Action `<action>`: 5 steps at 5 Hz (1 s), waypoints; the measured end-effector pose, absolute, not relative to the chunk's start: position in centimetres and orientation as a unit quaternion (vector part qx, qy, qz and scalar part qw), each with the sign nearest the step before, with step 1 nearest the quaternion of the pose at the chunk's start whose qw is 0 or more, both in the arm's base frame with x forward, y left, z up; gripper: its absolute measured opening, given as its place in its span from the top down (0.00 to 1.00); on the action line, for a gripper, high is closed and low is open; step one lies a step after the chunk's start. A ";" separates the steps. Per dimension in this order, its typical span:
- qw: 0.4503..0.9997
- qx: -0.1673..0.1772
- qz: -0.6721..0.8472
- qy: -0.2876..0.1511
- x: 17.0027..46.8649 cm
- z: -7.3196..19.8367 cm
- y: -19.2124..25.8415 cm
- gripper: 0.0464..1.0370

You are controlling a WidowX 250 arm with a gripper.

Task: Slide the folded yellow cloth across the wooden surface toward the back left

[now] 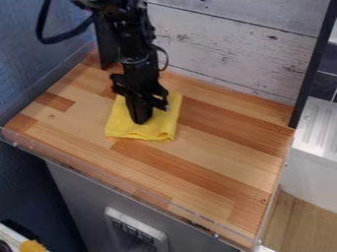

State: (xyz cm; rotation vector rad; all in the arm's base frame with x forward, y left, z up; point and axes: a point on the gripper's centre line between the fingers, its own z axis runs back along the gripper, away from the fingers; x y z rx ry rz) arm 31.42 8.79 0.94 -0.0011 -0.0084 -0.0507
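The black gripper [140,118] hangs down from the arm at the upper left of the wooden counter, its tip low over or touching the yellow cloth [162,122]. The cloth lies folded into a rough square on the back left part of the counter. Its front edge and right side show, while the gripper covers its upper middle. Whether the cloth is pinched or only touched, I cannot tell.
The wooden counter [223,162] has a low clear rim along its front and left edges. A whitewashed plank wall [230,54] stands behind it, with a dark upright post at the back right. Beyond the right edge is a white sink unit [316,142].
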 end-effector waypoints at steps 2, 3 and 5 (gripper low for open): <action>1.000 0.003 -0.016 0.008 31.8 1.1 10.8 0.96; 1.000 -0.003 -0.009 0.028 31.2 1.4 11.3 0.80; 1.000 -0.005 0.008 0.029 32.7 3.9 11.5 0.26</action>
